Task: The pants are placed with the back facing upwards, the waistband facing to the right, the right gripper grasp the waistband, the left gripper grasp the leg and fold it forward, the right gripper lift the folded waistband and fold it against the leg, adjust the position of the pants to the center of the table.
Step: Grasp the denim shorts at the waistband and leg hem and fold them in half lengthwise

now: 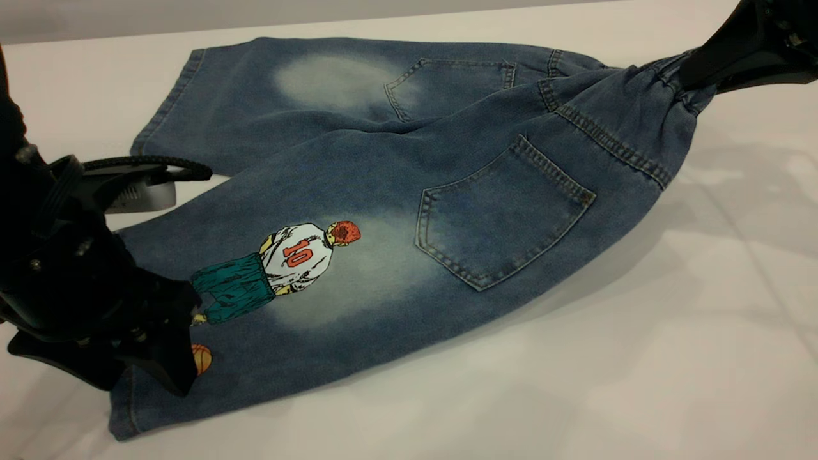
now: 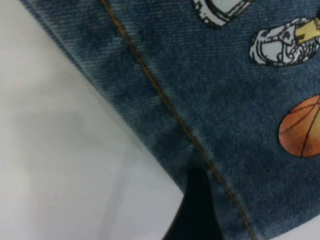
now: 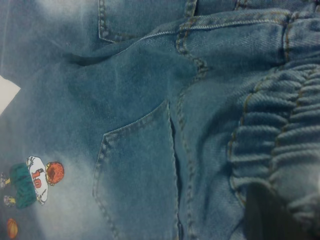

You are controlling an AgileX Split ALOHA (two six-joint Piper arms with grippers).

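Observation:
The pants (image 1: 383, 166) lie back up on the white table (image 1: 607, 358), two patch pockets showing. At the far right the gathered waistband (image 1: 664, 80) is bunched and raised off the surface, and my right gripper (image 1: 687, 80) is shut on it; one dark finger (image 3: 267, 215) presses into the ruched band (image 3: 280, 145). The printed leg (image 1: 307, 300) with the "10" player (image 1: 297, 255) reaches toward the near left. There my left gripper (image 1: 172, 367) is open at the leg's hem beside the orange ball (image 2: 302, 127); one finger (image 2: 197, 210) shows at the hem's edge, the other is hidden by denim.
The plain leg (image 1: 211, 102) lies flat toward the far left, beyond the left arm's cables (image 1: 147, 167). Bare table stretches along the near side and to the right of the shorts. The table's far edge (image 1: 192, 29) runs behind the shorts.

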